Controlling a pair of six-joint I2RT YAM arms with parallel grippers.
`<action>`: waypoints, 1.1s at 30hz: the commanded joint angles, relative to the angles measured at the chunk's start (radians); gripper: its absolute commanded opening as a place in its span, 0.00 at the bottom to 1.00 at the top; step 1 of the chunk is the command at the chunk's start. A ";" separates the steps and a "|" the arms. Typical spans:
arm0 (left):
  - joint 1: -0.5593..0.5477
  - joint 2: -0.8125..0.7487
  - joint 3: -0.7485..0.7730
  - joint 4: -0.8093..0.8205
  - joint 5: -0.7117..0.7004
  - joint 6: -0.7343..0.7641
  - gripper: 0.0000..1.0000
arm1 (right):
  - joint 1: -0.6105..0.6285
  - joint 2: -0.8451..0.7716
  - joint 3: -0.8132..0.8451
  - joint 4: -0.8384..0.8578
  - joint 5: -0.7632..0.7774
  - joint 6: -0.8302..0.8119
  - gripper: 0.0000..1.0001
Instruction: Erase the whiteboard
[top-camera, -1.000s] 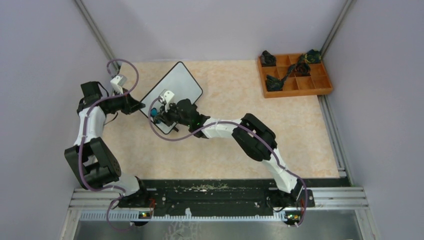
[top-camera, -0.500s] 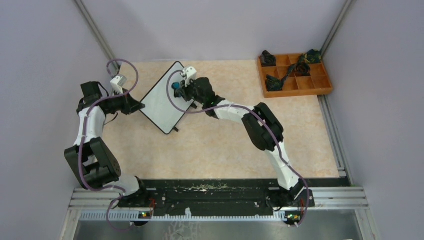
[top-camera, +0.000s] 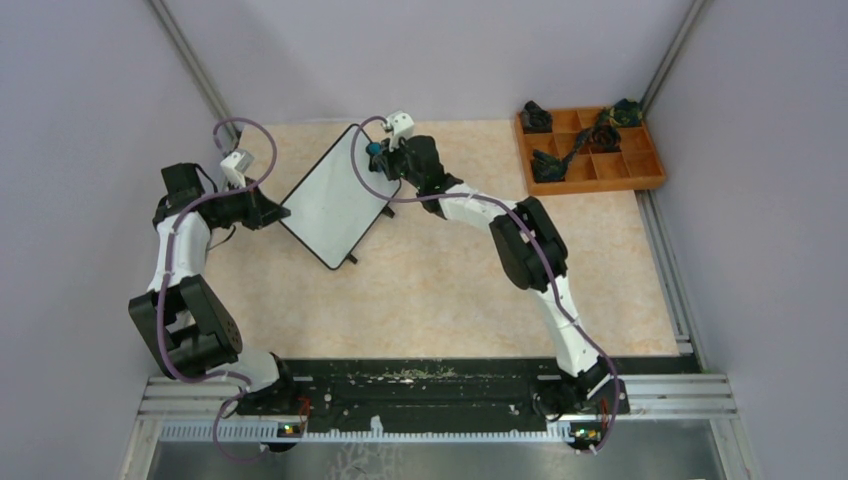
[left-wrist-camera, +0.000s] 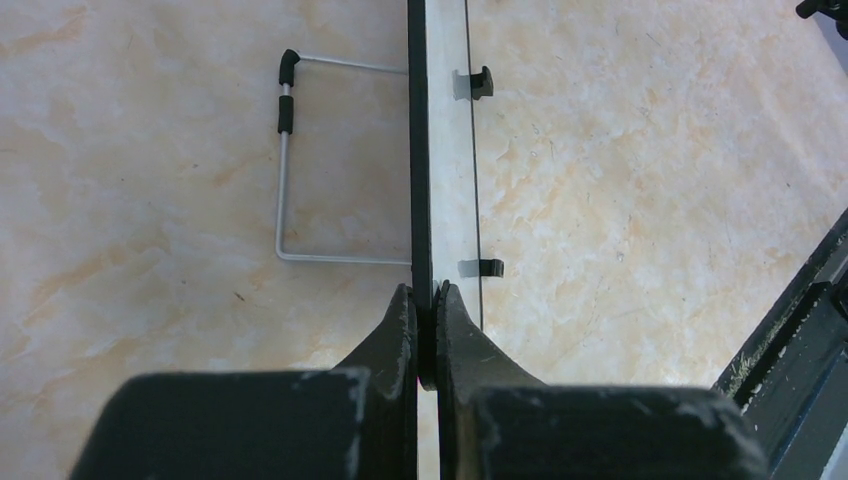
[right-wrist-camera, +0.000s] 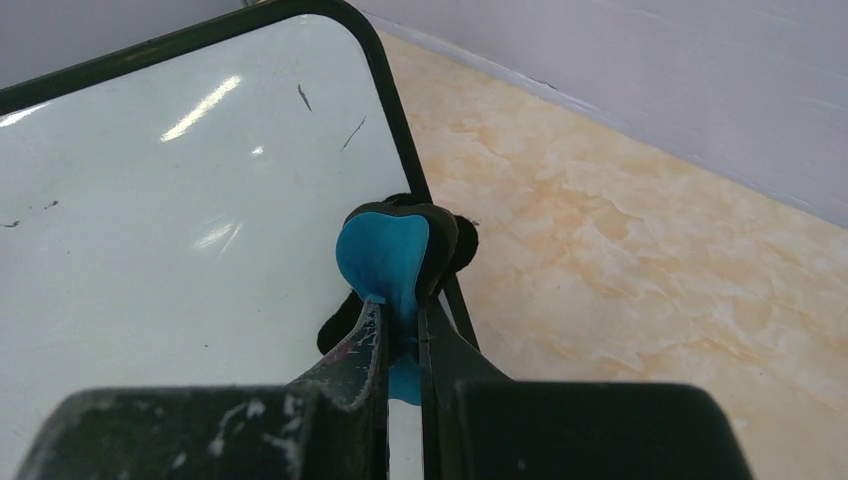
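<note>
The whiteboard (top-camera: 330, 200) stands tilted at the back left of the table, its black-framed edge (left-wrist-camera: 420, 150) running away from my left gripper (left-wrist-camera: 427, 300), which is shut on that edge. In the top view the left gripper (top-camera: 283, 213) sits at the board's left side. My right gripper (right-wrist-camera: 402, 320) is shut on a blue eraser (right-wrist-camera: 385, 255) with a black pad, pressed at the board's right frame near its far corner. The board face (right-wrist-camera: 180, 220) is mostly white with a few faint strokes (right-wrist-camera: 352, 133). From above the right gripper (top-camera: 378, 152) is at the board's far right edge.
An orange compartment tray (top-camera: 600, 184) with dark items sits at the back right. The board's wire stand (left-wrist-camera: 285, 170) and two small black feet (left-wrist-camera: 482, 82) rest on the beige tabletop. Grey walls close in the back and sides.
The right gripper has swept the eraser across the board from its near lower part up to the far right edge. The left arm and the board have stayed put.
</note>
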 joint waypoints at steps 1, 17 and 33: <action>-0.019 0.022 -0.024 -0.092 -0.047 0.116 0.00 | -0.001 -0.026 -0.057 0.026 -0.021 0.021 0.00; -0.020 0.027 -0.035 -0.073 -0.052 0.105 0.00 | -0.012 -0.500 -0.416 -0.146 0.206 0.046 0.00; -0.021 0.015 -0.067 -0.039 -0.076 0.094 0.00 | -0.241 -0.950 -0.816 -0.724 0.299 0.283 0.00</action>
